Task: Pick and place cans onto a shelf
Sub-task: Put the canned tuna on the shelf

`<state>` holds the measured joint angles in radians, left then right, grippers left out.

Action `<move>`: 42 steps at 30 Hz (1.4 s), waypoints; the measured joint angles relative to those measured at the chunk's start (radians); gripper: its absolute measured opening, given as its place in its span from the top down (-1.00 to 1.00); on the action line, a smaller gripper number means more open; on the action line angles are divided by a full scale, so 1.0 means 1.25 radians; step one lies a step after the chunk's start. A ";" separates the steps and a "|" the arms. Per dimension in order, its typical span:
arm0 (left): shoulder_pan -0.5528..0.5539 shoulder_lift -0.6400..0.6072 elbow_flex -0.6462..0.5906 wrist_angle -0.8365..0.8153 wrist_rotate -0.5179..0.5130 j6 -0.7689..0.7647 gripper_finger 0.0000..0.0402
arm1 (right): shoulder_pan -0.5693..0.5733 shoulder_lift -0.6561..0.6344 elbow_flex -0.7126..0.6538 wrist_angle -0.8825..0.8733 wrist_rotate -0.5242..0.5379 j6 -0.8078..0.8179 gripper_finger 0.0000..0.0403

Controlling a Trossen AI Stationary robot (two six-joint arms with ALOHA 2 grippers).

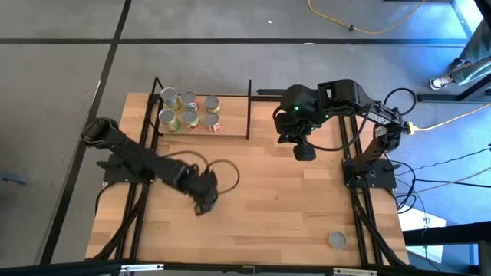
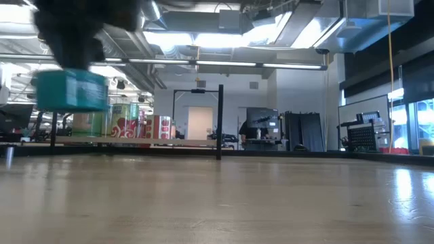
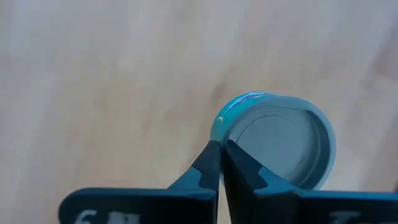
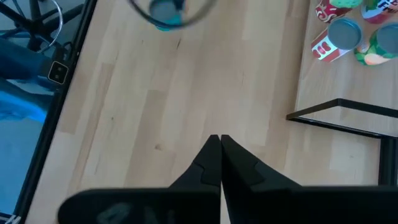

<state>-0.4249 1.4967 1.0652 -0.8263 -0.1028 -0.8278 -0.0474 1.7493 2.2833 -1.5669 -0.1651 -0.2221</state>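
Observation:
A teal-labelled can (image 3: 273,140) with a grey top hangs from my left gripper (image 3: 221,144), which is shut on it over the middle-left of the table (image 1: 205,201). In the low view the can (image 2: 71,91) is clear of the tabletop. Several cans (image 1: 189,111) stand on the shelf (image 1: 230,126) at the far left. Another can (image 1: 337,240) stands alone on the table near the front right corner. My right gripper (image 1: 304,152) is shut, holds nothing and hangs high over the table's far right. My left gripper pinches the can's top rim (image 3: 217,127) between its two fingers, at one side of the round top. The fingers come from above, pointing steeply down. The can hangs below them, lifted clear of the table and about upright.
Thin black rods (image 1: 248,107) frame the shelf, with an upright at its right end (image 2: 220,122). Black frames run along the table's left and right edges (image 1: 360,207). Bare wood (image 1: 276,207) lies between the arms.

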 joint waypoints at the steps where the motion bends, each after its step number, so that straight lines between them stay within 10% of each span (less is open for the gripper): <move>1: 0.026 0.000 -0.004 0.000 0.004 0.003 0.99 | 0.000 0.000 0.000 0.000 0.000 0.000 0.99; 16: 0.263 0.123 -0.021 0.096 0.085 0.180 1.00 | 0.011 0.000 0.000 -0.003 -0.093 -0.063 0.99; 42: 0.341 0.169 0.087 0.071 0.154 0.207 0.71 | 0.024 0.000 0.000 0.019 -0.094 -0.039 0.99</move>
<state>0.0014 1.7077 1.1734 -0.7377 0.0898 -0.5696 -0.0177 1.7493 2.2833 -1.5433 -0.2820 -0.2706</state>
